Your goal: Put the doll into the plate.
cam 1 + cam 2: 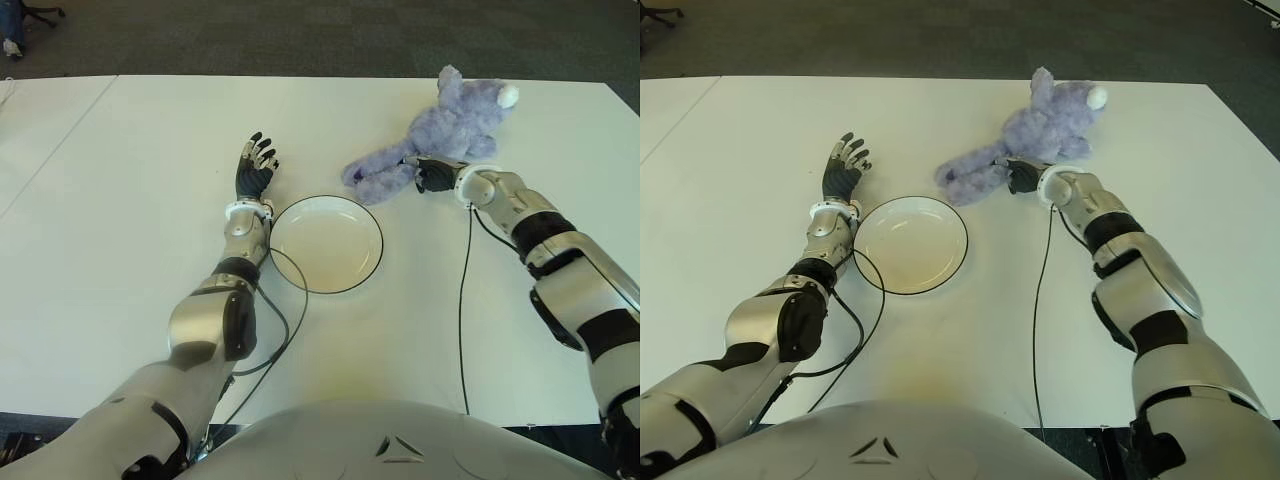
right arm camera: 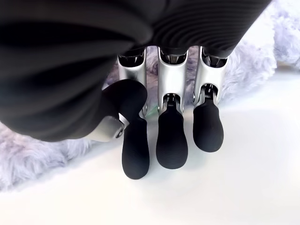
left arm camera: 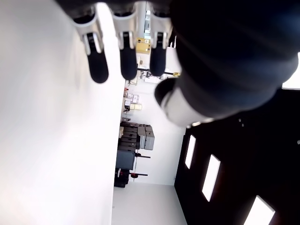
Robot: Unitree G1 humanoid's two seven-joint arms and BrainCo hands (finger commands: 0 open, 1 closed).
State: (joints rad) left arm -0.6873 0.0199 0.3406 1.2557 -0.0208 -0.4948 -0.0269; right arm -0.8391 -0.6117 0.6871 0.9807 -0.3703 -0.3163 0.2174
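While the right hand sits against the fluffy lilac plush doll beyond the round white black-rimmed plate, left hand idles left of the plate, fingers spread. Right wrist view: fingers extended on the table, gripping nothing; closing now risks snagging only fur and dropping the doll short.

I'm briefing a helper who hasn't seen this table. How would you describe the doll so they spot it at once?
Start at the white table and find the round plate near its middle. The doll lies beyond the plate toward the robot's right, with the right hand right against it. It is the only soft, furry thing there: a lilac plush animal with a white snout.
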